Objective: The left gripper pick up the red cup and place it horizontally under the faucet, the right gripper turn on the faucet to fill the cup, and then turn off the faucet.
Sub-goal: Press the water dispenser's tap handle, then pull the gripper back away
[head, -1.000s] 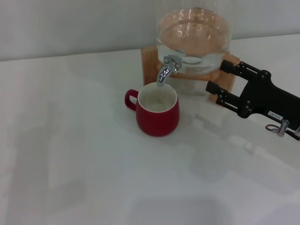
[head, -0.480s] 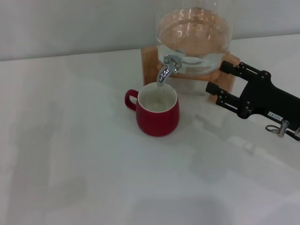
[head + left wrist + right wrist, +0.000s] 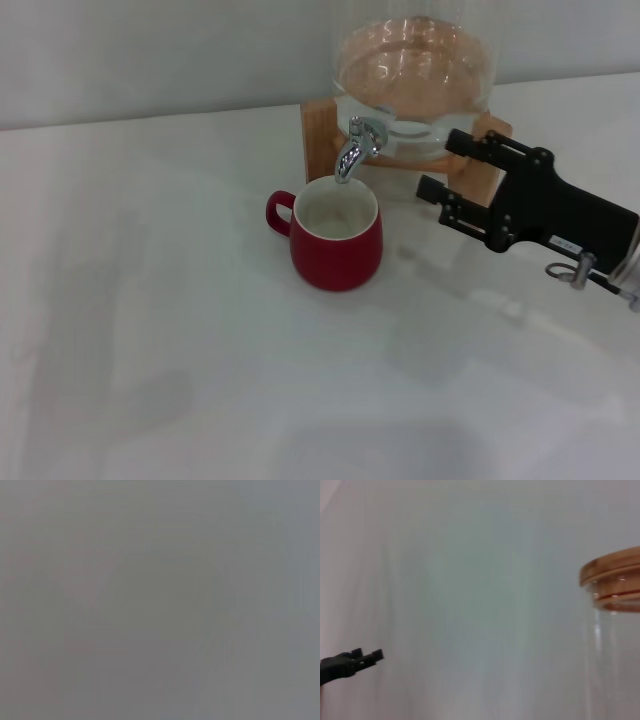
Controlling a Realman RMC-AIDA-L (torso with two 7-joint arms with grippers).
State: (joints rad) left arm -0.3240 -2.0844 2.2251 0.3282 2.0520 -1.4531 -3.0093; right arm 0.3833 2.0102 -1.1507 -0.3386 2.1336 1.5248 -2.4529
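The red cup [image 3: 337, 250] stands upright on the white table, handle to the left, its white inside directly below the spout of the faucet [image 3: 352, 150]. No water stream shows. My right gripper [image 3: 440, 163] is open, its fingers pointing left beside the wooden stand, a short way right of the faucet and touching nothing. The left gripper does not appear in the head view. A small black claw [image 3: 351, 662] shows far off in the right wrist view; it may be the left gripper. The left wrist view is plain grey.
The glass jar [image 3: 415, 80] holds water and sits on a wooden stand [image 3: 318, 135] at the back. Its wooden lid [image 3: 612, 572] shows in the right wrist view. White table [image 3: 160, 330] spreads to the left and front.
My right gripper has moved left and slightly back, closer to the jar and faucet. The cup and faucet have not moved.
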